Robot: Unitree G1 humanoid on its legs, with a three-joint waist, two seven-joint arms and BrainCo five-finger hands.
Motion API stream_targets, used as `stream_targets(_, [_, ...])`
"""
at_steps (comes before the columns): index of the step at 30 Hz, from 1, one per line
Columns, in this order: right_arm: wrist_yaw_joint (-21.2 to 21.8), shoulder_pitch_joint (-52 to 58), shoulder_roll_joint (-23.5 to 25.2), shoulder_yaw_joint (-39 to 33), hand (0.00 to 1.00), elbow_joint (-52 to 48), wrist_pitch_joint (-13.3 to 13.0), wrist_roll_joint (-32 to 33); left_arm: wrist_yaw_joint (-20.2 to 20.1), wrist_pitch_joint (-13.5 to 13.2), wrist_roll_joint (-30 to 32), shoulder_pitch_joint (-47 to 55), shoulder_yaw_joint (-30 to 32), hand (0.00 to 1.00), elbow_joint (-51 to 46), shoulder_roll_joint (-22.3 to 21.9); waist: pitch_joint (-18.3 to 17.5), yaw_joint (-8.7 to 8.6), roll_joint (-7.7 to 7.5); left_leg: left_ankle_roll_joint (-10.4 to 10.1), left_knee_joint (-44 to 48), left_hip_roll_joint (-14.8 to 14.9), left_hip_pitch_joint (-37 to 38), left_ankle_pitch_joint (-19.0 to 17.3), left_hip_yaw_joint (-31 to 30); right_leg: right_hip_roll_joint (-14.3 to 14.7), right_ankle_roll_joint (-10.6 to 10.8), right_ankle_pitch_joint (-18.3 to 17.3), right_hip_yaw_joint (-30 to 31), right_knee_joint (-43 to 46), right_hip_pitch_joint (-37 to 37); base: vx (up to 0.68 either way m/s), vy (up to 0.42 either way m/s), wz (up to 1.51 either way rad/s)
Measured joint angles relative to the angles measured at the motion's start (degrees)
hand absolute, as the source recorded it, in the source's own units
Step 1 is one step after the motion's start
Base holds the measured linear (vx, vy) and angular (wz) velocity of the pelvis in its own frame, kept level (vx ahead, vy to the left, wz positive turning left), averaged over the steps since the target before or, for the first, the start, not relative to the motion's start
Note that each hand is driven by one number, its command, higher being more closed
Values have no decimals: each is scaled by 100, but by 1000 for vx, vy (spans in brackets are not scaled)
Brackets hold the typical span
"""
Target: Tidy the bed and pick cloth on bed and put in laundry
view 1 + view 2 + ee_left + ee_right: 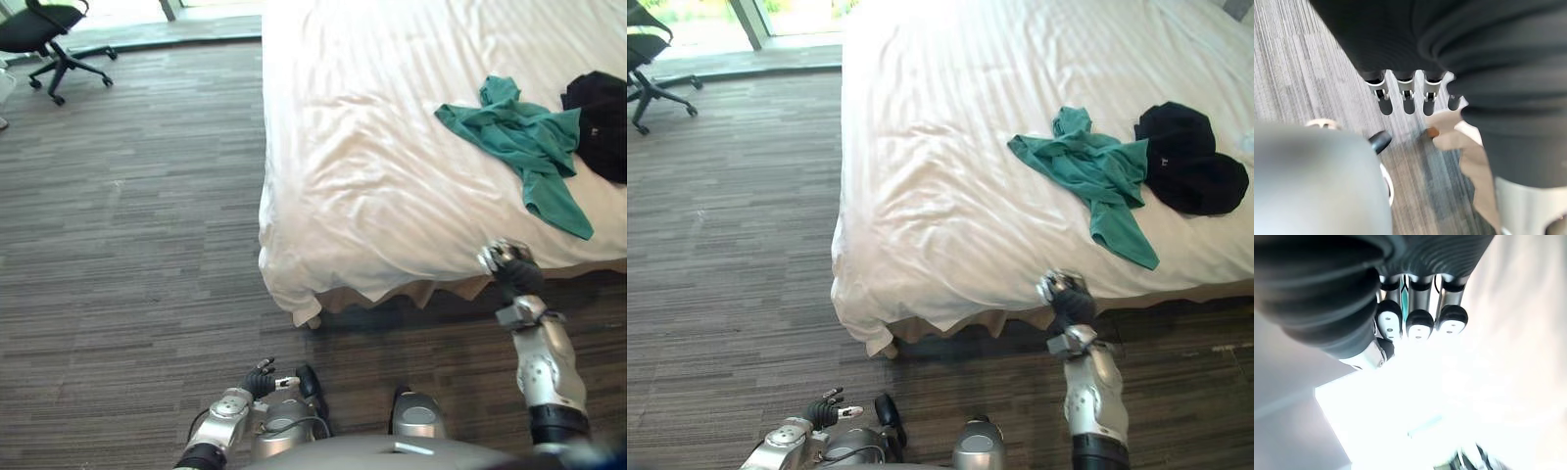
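Down low, my left hand (260,380) hangs over the striped grey-brown carpet (127,245), fingers loose and apart, holding nothing.
Crumpled teal-green cloth shirt (524,142) lies on the white-sheeted bed (362,147), touching a bunched black garment (600,122); my right hand (505,259) is raised at the bed's near edge, fingers curled on nothing, short of both.

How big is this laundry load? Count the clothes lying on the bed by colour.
Teal garment: 1
Black garment: 1
Total: 2
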Motion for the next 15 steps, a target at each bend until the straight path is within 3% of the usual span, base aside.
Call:
stream_targets(5, [87,-1296,-9,1000,100,394,449,40,-36,-90,110,-85,-5,0,-1,39,-12,294,-13,104,29,-68,-10,56,-173,-56,9,59,-175,-25,110,17,42,22])
stream_targets(8, [-8,-2271,40,1458,100,913,593,250,-243,60,-495,-267,-46,0,37,27,16,503,-8,175,39,-89,-289,144,-347,-61,-12,73,-341,33,-79,2,20,36])
stream_targets(10, [-102,-3090,64,1526,100,1211,599,397,-352,138,-711,-549,-66,0,38,-3,287,603,23,185,254,-47,-671,162,-472,-60,-46,90,-419,148,-338,-61,17,40])
stream_targets(12, [-303,-4165,48,1545,100,1593,587,690,-477,127,-792,-944,-80,0,40,-29,748,712,153,155,520,40,-1178,137,-588,-23,-113,126,-522,289,-710,-129,23,36])
stream_targets(15, [-535,-4894,44,1671,100,2065,582,1048,-533,36,-770,-1314,-254,0,72,-99,943,870,372,156,744,94,-1831,157,-635,-22,-178,131,-565,486,-1310,-71,25,25])
